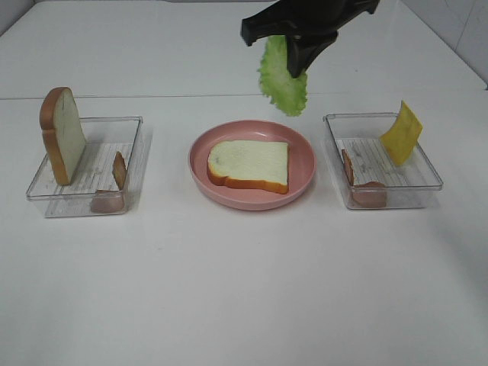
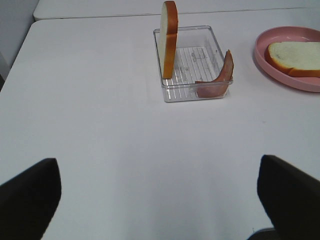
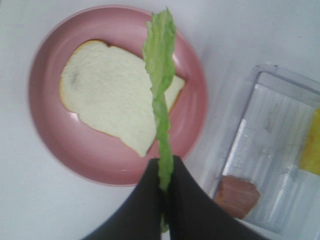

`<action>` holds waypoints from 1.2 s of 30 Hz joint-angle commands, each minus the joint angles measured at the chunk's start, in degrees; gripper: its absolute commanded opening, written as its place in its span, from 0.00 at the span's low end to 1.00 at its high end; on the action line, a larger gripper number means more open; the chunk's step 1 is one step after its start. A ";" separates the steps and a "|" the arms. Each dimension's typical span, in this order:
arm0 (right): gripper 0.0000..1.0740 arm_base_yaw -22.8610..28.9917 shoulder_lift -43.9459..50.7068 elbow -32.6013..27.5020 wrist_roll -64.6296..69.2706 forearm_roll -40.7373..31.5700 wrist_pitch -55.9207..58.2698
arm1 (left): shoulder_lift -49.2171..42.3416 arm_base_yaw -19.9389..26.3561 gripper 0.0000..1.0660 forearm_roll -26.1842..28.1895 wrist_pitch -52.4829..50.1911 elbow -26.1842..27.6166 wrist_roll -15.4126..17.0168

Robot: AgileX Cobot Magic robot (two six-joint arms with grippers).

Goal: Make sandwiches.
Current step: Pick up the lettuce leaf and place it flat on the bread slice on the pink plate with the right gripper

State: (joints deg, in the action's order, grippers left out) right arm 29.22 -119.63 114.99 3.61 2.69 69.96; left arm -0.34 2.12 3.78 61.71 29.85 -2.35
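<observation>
Lettuce leaf [image 1: 284, 76] hangs from the right tool [image 3: 163, 172], whose jaws are pinched tight on its top edge. Its long axis runs vertical, free end pointing down toward the pink plate [image 1: 197, 162]. On that plate a bread slice [image 1: 252, 164] lies flat, long axis side to side in the high view. The left tool [image 2: 160, 200] is spread wide, holding nothing, above the desk [image 1: 244, 290].
</observation>
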 commanded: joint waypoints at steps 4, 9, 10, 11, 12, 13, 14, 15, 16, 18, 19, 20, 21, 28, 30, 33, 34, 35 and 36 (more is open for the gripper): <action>0.00 4.87 -2.86 0.06 -0.80 -6.70 -3.78 | -0.92 0.17 0.95 0.23 -0.11 -0.06 0.00; 0.00 5.27 -5.39 0.06 -3.21 -12.32 -4.81 | -0.92 0.17 0.95 0.23 -0.11 -0.06 0.00; 0.00 5.27 -6.59 0.06 -4.24 -13.46 -4.98 | -0.92 0.17 0.95 0.23 -0.11 -0.06 0.00; 0.00 5.27 -6.59 0.06 -4.24 -13.46 -4.98 | -0.92 0.17 0.95 0.23 -0.11 -0.06 0.00; 0.00 5.27 -6.99 0.06 -4.58 -13.64 -5.10 | -0.92 0.17 0.95 0.23 -0.11 -0.06 0.00; 0.00 5.27 -6.99 0.06 -4.58 -13.64 -5.10 | -0.92 0.17 0.95 0.23 -0.11 -0.06 0.00; 0.00 5.27 -7.85 0.06 -5.10 -13.98 -5.27 | -0.92 0.17 0.95 0.23 -0.11 -0.06 0.00; 0.00 5.27 -8.37 0.06 -5.16 -14.27 -5.56 | -0.92 0.17 0.95 0.23 -0.11 -0.06 0.00; 0.00 5.27 -8.37 0.06 -5.16 -14.27 -5.56 | -0.92 0.17 0.95 0.23 -0.11 -0.06 0.00; 0.00 5.21 -10.26 0.06 -5.73 -15.13 -6.07 | -0.92 0.17 0.95 0.23 -0.11 -0.06 0.00; 0.00 5.21 -10.26 0.06 -5.73 -15.13 -6.07 | -0.92 0.17 0.95 0.23 -0.11 -0.06 0.00; 0.00 5.21 -10.71 0.06 -6.07 -15.24 -6.36 | -0.92 0.17 0.95 0.23 -0.11 -0.06 0.00; 0.00 5.21 -10.71 0.06 -6.07 -15.24 -6.36 | -0.92 0.17 0.95 0.23 -0.11 -0.06 0.00; 0.00 5.21 -12.78 0.06 -4.41 -8.02 -7.28 | -0.92 0.17 0.95 0.23 -0.11 -0.06 0.00; 0.00 5.21 -14.15 0.06 -3.61 -2.29 -6.76 | -0.92 0.17 0.95 0.23 -0.11 -0.06 0.00; 0.00 5.21 -14.32 0.06 -3.61 -1.49 -6.82 | -0.92 0.17 0.95 0.23 -0.11 -0.06 0.00; 0.00 5.21 -14.78 0.06 -3.61 0.17 -7.05 | -0.92 0.17 0.95 0.23 -0.11 -0.06 0.00; 0.00 5.21 -14.95 0.06 -3.61 2.35 -7.56 | -0.92 0.17 0.95 0.23 -0.11 -0.06 0.00; 0.00 5.21 -14.95 0.06 -3.61 2.35 -7.56 | -0.92 0.17 0.95 0.23 -0.11 -0.06 0.00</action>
State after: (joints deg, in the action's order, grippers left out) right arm 34.49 -134.30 114.99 -0.46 2.75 62.74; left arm -0.34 2.12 3.78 61.71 29.85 -2.35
